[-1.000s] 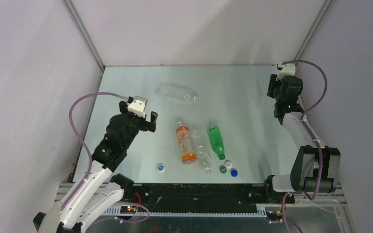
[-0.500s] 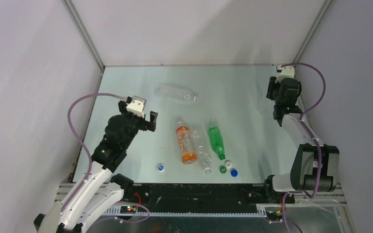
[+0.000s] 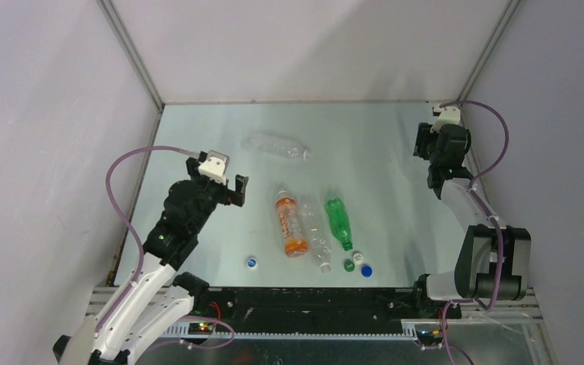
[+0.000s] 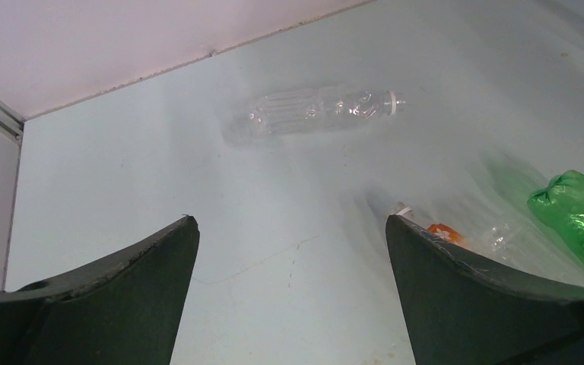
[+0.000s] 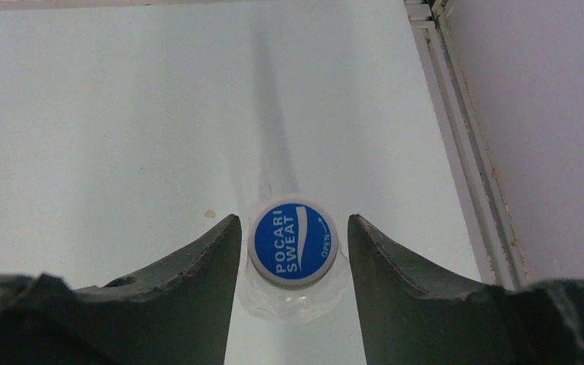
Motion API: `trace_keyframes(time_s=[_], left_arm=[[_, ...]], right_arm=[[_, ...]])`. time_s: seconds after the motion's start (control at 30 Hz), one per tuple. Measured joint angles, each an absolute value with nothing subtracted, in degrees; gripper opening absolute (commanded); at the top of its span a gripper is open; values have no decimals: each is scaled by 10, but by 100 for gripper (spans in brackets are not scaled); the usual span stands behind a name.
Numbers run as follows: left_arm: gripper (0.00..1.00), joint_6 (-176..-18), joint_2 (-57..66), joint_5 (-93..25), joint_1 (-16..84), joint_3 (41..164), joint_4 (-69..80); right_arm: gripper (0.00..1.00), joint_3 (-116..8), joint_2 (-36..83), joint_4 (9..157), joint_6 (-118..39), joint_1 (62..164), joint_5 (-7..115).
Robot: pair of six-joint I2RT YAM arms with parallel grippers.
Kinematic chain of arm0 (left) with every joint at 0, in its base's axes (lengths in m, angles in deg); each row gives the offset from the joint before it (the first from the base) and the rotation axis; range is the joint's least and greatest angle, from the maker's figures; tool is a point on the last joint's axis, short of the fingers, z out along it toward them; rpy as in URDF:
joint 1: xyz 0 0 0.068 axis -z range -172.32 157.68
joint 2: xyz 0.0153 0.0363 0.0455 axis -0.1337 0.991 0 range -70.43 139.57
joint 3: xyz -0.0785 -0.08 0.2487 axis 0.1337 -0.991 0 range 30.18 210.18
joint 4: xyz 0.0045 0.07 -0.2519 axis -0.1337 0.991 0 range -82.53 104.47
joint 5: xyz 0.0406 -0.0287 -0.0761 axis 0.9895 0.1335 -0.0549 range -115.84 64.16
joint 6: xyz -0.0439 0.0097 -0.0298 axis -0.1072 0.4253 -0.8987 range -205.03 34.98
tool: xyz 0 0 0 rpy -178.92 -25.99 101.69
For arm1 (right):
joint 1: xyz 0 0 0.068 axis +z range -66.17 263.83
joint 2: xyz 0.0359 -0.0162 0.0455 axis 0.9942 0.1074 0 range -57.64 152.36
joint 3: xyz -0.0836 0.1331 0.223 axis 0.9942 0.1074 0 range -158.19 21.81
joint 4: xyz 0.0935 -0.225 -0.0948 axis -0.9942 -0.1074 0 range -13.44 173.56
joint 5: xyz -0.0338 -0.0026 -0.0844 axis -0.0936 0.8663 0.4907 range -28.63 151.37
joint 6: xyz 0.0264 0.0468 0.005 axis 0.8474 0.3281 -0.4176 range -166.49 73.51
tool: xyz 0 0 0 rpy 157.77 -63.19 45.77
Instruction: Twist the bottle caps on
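In the right wrist view a clear bottle (image 5: 274, 298) stands upright with a blue-and-white cap (image 5: 293, 242) on its neck. My right gripper (image 5: 292, 217) is open and straddles the cap with a narrow gap on each side. In the top view this gripper (image 3: 435, 156) is at the far right and hides the bottle. My left gripper (image 3: 222, 185) is open and empty above the table's left side (image 4: 290, 220). A clear bottle (image 3: 276, 146) (image 4: 319, 110) lies at the back. An orange bottle (image 3: 290, 225), a clear bottle (image 3: 313, 232) and a green bottle (image 3: 338, 220) lie side by side in the middle.
Loose caps lie near the front edge: a blue-and-white one (image 3: 252, 263), a white one (image 3: 357, 256), a green one (image 3: 348, 265) and a blue one (image 3: 366, 270). Walls close the table at the left, back and right; a metal rail (image 5: 464, 144) runs along the right side.
My right gripper has lowered slightly at the table's right edge. The left arm and the lying bottles have not moved.
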State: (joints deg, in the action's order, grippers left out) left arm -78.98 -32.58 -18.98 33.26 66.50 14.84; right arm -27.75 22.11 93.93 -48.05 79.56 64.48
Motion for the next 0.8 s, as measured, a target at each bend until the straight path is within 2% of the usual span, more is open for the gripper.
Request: trace_keyframes(time_s=[0.13,0.27,0.3,0.37,0.57,0.8], left_arm=[[99,-790,-326,-191,333,665,148],[98,-790,-326,-192,333,665,148],[98,-790,-326,-192,333,665,148],[98,-790,-326,-192,333,665,148],[98,-790,-317,-192,332,665,149],[98,-796,-283,-204,332,674,182]], right_arm=[[61,-277,221,937,-480,796,647],[70,-277,220,930,-479,796,649],[88,-277,220,927,-479,796,651],[98,-277,215,921,-474,796,654],[99,-276,177,900,-470,803,671],[99,-276,79,840,-442,828,695]])
